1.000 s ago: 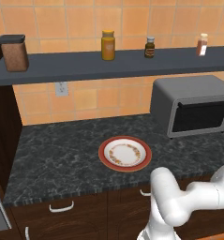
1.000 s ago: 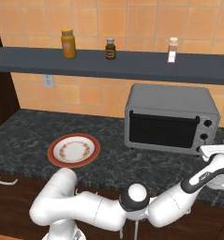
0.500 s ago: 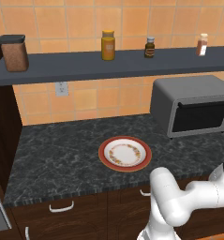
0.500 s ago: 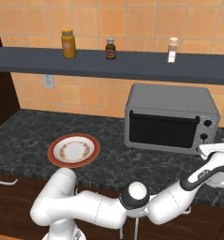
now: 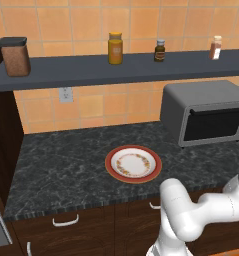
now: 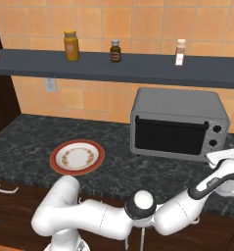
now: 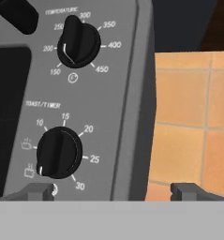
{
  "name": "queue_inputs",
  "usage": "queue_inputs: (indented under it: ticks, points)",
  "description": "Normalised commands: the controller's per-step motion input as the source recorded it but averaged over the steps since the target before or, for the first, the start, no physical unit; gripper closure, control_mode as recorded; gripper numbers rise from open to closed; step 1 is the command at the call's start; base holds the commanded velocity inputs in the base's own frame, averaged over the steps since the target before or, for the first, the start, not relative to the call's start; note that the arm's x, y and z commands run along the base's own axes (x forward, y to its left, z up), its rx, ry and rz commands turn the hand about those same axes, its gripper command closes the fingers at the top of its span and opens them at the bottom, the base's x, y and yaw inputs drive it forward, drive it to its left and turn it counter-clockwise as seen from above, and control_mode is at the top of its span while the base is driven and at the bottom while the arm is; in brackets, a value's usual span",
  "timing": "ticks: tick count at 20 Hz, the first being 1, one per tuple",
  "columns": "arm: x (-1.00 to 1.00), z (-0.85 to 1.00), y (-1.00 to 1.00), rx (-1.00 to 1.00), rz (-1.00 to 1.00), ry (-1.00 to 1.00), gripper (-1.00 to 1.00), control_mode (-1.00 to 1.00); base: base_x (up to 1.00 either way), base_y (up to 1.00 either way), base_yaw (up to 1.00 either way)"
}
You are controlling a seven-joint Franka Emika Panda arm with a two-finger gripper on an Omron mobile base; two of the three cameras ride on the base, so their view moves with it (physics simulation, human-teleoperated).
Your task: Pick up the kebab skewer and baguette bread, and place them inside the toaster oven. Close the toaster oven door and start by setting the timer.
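Grey toaster oven [image 6: 177, 125] standing on the dark speckled surface [image 5: 66, 170] against the tiled wall, at the right end beneath the long shelf [image 6: 113, 67]. Toaster oven door [image 6: 170, 136] shut, dark glass upright in its frame, handle bar along the top edge. End effector [image 7: 112, 190] released, fingers spread wide with nothing between them, held close in front of the oven's control panel at its right edge. Left fingertip [image 7: 38, 191] just below the toast/timer knob [image 7: 59, 152]; right fingertip [image 7: 190, 191] off past the oven's side, against orange tiles. Temperature knob [image 7: 78, 42] higher on the same panel. Red-rimmed plate [image 5: 133, 164] bare, well to the left of the oven. On the shelf: yellow jar [image 5: 115, 48], small dark bottle [image 5: 160, 50], pale shaker [image 5: 216, 47], brown canister [image 5: 15, 56] at far left.
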Motion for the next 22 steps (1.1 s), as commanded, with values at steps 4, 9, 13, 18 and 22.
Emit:
queue_inputs:
  ticks: [4,9,13,18,22]
  points:
    - [0.02,0.0,0.44,0.0,-0.13,0.0,-1.0,-1.0,0.0,0.0,0.0]
    - [0.35,0.0,0.51,-0.02,-0.18,0.02,-1.0,-1.0,0.0,0.0,0.0]
    - [0.59,-0.01,0.54,-0.04,-0.21,0.03,-1.0,-1.0,0.0,0.0,0.0]
    - [0.5,0.0,0.04,-0.03,-0.17,0.04,-1.0,-1.0,0.0,0.0,0.0]
    - [0.01,0.14,0.09,0.0,-0.15,0.0,-1.0,-1.0,0.0,0.0,0.0]
